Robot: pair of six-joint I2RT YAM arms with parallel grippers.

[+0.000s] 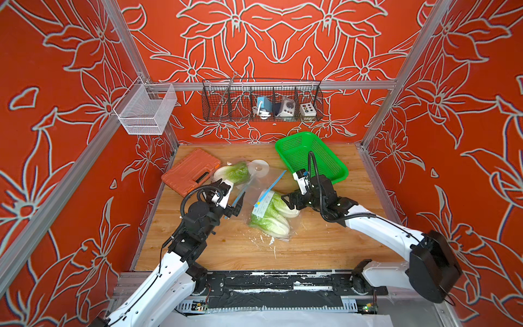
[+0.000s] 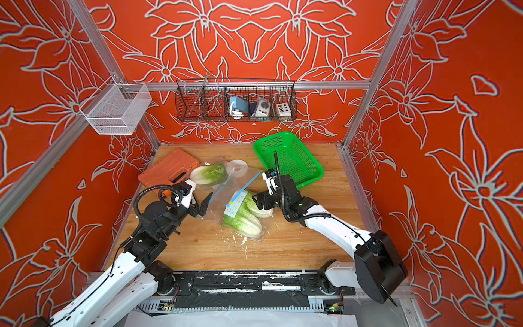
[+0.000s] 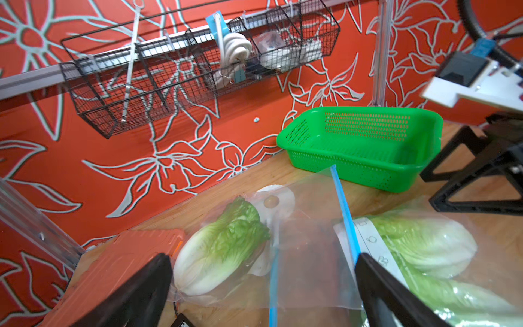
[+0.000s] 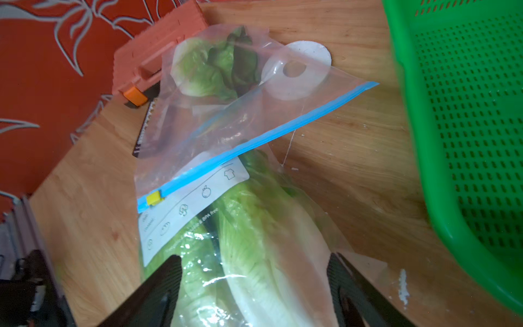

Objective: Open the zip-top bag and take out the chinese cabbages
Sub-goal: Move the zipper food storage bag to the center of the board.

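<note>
So the zip-top bag is looking zipped shut, chinese cabbages sitting inside – right hand straddling them, jaws apart, gripping nothing; left hand hanging wide open, empty.

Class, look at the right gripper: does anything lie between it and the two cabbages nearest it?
Yes. The clear bag wraps both cabbages, so its plastic lies between them and the right gripper, whose open jaws stand outside it.

This is a robotics lab test cell. A light wooden worktop sits inside silver aluminium frame rails hung with red flower-patterned backdrop panels. Two white-and-black robot arms are mounted on a black base rail. A black wire basket hangs from the frame.
</note>
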